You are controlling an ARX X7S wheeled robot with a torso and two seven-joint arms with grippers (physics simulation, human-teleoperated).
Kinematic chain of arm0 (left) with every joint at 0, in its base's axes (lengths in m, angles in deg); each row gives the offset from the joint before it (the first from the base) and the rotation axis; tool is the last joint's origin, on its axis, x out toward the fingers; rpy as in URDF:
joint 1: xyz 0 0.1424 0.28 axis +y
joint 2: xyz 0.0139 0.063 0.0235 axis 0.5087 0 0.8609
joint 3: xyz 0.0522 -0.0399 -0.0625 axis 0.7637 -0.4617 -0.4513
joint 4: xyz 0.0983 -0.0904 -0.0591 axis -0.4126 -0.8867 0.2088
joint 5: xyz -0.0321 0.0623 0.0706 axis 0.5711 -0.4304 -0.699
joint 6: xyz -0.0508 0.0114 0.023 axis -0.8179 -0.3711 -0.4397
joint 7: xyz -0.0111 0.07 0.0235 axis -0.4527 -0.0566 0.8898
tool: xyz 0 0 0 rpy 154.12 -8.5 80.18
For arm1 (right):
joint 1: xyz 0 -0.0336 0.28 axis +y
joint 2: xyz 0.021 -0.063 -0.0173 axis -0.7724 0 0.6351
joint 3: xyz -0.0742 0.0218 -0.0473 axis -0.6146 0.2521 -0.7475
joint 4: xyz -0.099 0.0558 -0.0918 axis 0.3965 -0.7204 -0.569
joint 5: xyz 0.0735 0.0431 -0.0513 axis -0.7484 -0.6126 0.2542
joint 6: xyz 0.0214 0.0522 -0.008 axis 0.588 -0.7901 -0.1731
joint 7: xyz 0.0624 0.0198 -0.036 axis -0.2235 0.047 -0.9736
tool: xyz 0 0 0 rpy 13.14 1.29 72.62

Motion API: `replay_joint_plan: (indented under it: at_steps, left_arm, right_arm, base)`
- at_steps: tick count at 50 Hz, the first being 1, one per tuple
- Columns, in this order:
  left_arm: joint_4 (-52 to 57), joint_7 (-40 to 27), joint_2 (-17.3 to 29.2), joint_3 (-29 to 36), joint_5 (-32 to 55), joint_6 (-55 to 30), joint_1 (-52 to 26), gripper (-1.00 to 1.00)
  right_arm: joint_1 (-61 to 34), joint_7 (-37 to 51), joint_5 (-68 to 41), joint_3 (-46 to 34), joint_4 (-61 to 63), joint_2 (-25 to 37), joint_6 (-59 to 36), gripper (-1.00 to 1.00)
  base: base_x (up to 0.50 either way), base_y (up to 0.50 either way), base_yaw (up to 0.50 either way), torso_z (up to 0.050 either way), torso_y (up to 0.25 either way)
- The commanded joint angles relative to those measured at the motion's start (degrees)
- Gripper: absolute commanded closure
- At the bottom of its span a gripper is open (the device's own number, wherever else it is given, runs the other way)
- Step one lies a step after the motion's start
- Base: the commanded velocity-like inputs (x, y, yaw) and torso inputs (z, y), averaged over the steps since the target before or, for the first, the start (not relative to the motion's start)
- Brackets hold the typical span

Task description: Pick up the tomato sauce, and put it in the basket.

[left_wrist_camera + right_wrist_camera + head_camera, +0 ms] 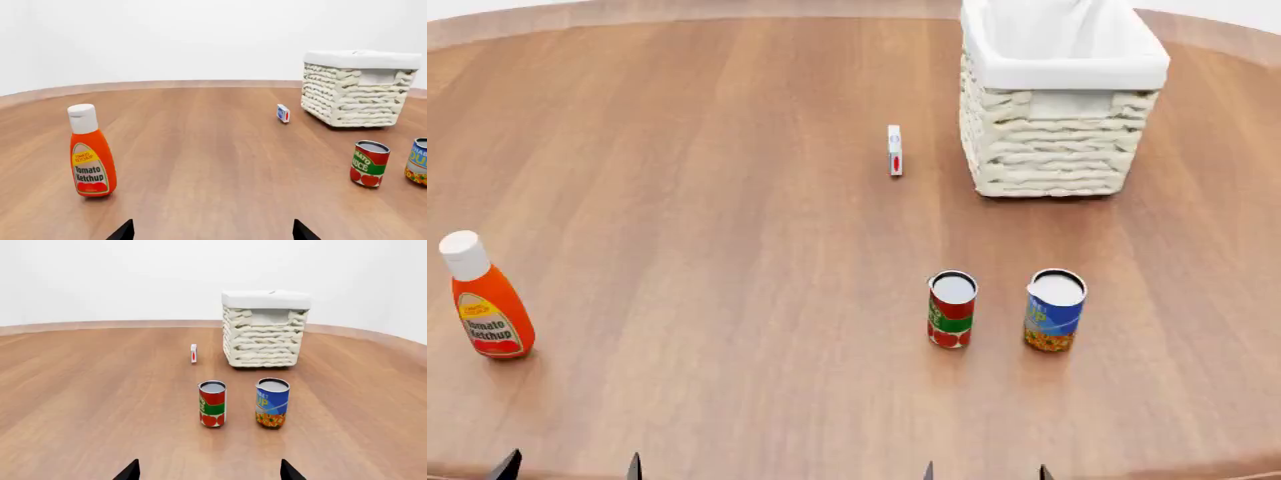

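From the left wrist, the left claw [212, 231] shows only two dark fingertips set wide apart over the wooden desk [200, 165]. A ketchup bottle [91, 151] stands upright nearby; the tomato sauce can [369, 163] stands off to one side, with the basket [357, 87] farther off.

From the head, the tomato sauce can [952, 309] stands just beside a blue can [1054, 309], the basket [1058, 100] beyond them, a small box [894, 150] near it.

From the right wrist, the right claw [209, 471] is spread open, empty, facing the tomato sauce can [213, 403].
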Motion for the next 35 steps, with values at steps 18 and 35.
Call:
replay_joint_plan:
  at_steps: [18,35]
  left_arm:
    - [33.62,-3.86,4.28,2.44,8.45,-11.28,8.01,-1.0]
    - [53.9,-9.12,7.31,-3.26,17.69,-23.65,6.69,-1.0]
  right_arm:
    - [4.46,3.7,1.25,-4.94,30.64,3.15,-15.59,-1.0]
    - [2.57,4.39,1.5,-7.51,54.71,5.74,-31.76,-1.0]
  base:
    - [0.0,0.0,0.0,0.0,0.0]
    - [0.0,0.0,0.0,0.0,0.0]
